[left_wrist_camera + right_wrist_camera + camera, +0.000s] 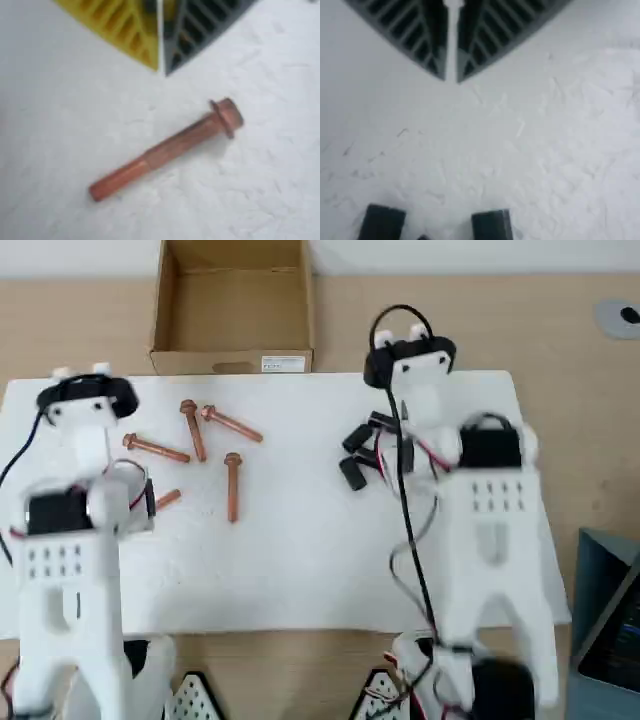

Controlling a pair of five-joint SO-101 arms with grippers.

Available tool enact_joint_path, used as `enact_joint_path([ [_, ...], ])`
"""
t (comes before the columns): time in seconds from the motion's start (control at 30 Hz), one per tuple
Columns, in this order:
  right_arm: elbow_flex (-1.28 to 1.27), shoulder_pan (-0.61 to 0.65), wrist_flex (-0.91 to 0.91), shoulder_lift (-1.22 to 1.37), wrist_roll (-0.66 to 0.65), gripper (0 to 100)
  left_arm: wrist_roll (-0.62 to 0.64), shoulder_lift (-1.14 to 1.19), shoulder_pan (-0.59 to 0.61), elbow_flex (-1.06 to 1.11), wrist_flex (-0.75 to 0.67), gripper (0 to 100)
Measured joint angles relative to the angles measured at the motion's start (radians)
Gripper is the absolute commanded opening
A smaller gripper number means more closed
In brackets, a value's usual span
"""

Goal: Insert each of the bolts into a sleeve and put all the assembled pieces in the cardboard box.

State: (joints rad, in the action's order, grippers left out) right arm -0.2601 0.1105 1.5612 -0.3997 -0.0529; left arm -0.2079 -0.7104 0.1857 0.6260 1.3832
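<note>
Tabletop (pixel 560 330): light wood, carrying a white foam mat (pixel 300 560) beneath both arms.
Cardboard box (pixel 200 362): open-topped, on the wood just past the mat's far edge, nearer the left arm's side than the right's.
Left arm (pixel 70 530): over the mat's left part, wrist pointing down at the foam.
Left gripper (pixel 161 67): one yellow finger (pixel 120 30) and one black finger (pixel 200 25), tips brought together with only a hairline between; nothing held.
Near bolt (pixel 170 150): copper, flat on the foam just beside the left gripper's tips, not touching them; in the high view seen poking out from under the left arm (pixel 167 499).
Loose bolts (pixel 188 430): four more copper ones flat on the mat between the arms, closer to the left arm. Three fanned together on the box side, the fourth (pixel 233 487) apart, head toward the box. None inside a sleeve.
Right arm (pixel 480 500): over the mat's right part, wrist above the sleeves.
Right gripper (pixel 451 75): both fingers dark, tips close with a thin slit of foam showing between; clamped on nothing.
Sleeves (pixel 360 450): short, black, clustered on the mat beside the right arm, partly hidden by it and its cables. In the right wrist view, two of them (pixel 382 222) (pixel 490 225) on the foam, apart from the gripper tips. Exact count of the cluster not clear.
</note>
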Motion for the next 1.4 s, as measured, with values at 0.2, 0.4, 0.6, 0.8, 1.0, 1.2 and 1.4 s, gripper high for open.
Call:
enact_joint_path([
  [0.2, 0.186, 0.000, 0.061, 0.284, -0.054, 1.2, -0.080, 0.245, 0.044, -0.112, -0.002, 0],
  [0.4, 0.287, 0.002, 0.071, 0.460, -0.124, 1.2, -0.080, 0.405, 0.101, -0.213, -0.002, 0],
  [0.6, 0.296, 0.002, 0.049, 0.506, -0.127, 4.3, -0.080, 0.531, 0.110, -0.224, -0.002, 5],
  [0.8, 0.296, -0.006, -0.005, 0.531, -0.129, 13.1, -0.084, 0.575, 0.110, -0.224, -0.015, 10],
  [1.0, 0.296, -0.041, -0.055, 0.629, -0.127, 13.3, -0.089, 0.586, 0.110, -0.224, -0.057, 10],
  [1.2, 0.296, -0.043, -0.120, 0.690, -0.144, 13.4, -0.089, 0.586, 0.110, -0.224, -0.069, 10],
  [1.4, 0.296, -0.043, -0.178, 0.753, -0.147, 13.4, -0.089, 0.586, 0.110, -0.224, -0.069, 10],
])
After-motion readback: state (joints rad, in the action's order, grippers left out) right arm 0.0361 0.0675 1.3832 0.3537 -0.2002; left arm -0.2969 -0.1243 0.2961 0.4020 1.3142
